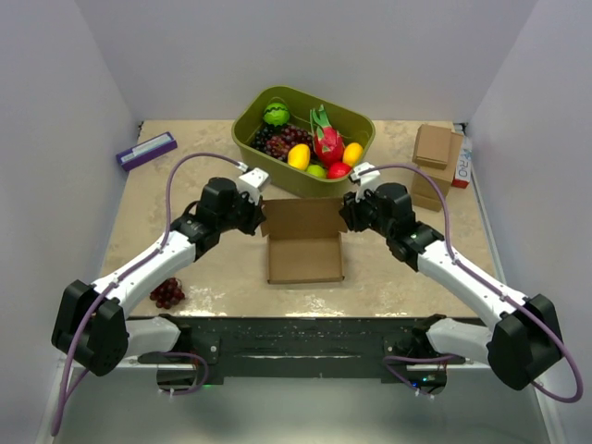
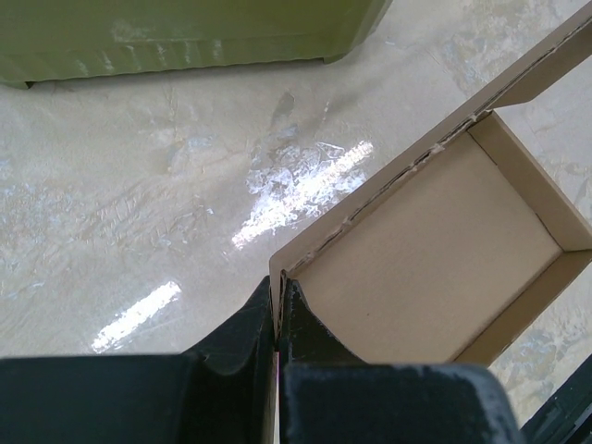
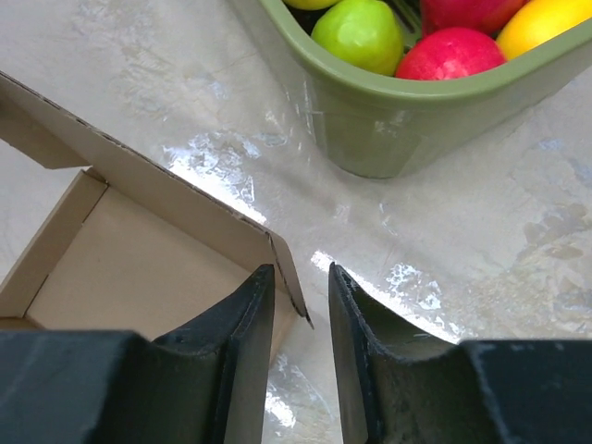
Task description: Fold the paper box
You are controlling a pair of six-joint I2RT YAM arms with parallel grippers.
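The right claw (image 3: 300, 274), fingers apart, straddles the paper box (image 3: 139, 268) corner flap, perhaps touching it.

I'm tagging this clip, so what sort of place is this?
Probably a robot test cell, not a home: plain white panels enclose a beige tabletop holding a green bin of fruit and a paper box.

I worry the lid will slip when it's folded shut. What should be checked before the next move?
1. Left gripper pinching the box wall: ok, shut on the corner.
2. Right gripper holding the box: not ok, open, cardboard edge beside one finger.
3. Side walls raised: ok.
4. Lid clear of the green bin: ok, bare table between.
5. Lid tabs creased: cannot tell.
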